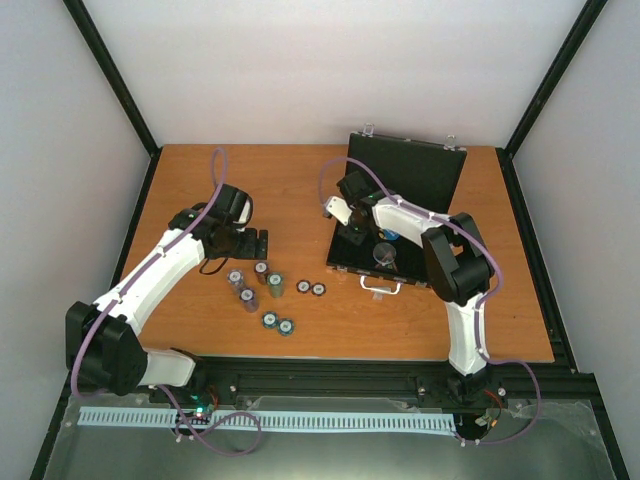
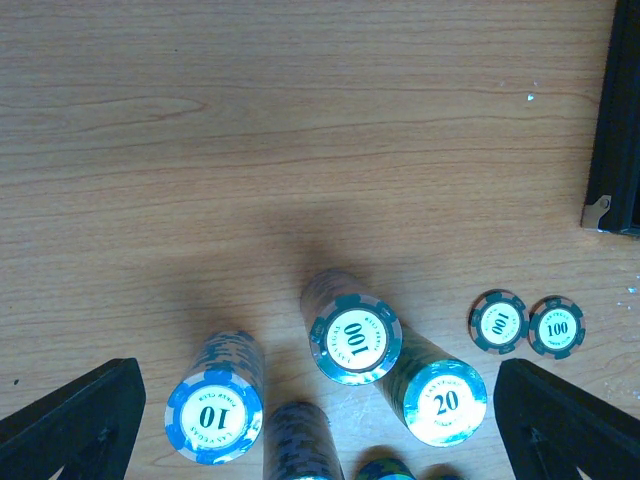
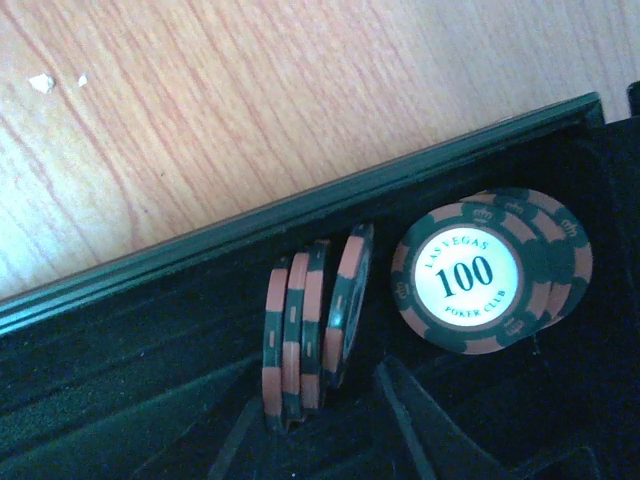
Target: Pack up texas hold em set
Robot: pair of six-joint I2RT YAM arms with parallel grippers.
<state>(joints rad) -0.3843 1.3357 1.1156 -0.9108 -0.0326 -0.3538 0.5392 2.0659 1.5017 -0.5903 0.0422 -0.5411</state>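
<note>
The left arm (image 1: 150,273) and right arm (image 1: 466,332) have white links, black joints, black fingers (image 2: 70,425) and purple cables (image 1: 217,170).

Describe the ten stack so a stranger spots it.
On the wooden table, left of the open black case, stand chip stacks. The ten stack is leftmost, its top chip blue and marked 10; neighbours read 100 and 20.

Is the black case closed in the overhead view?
No, the case is open, with its lid raised at the far side.
</note>
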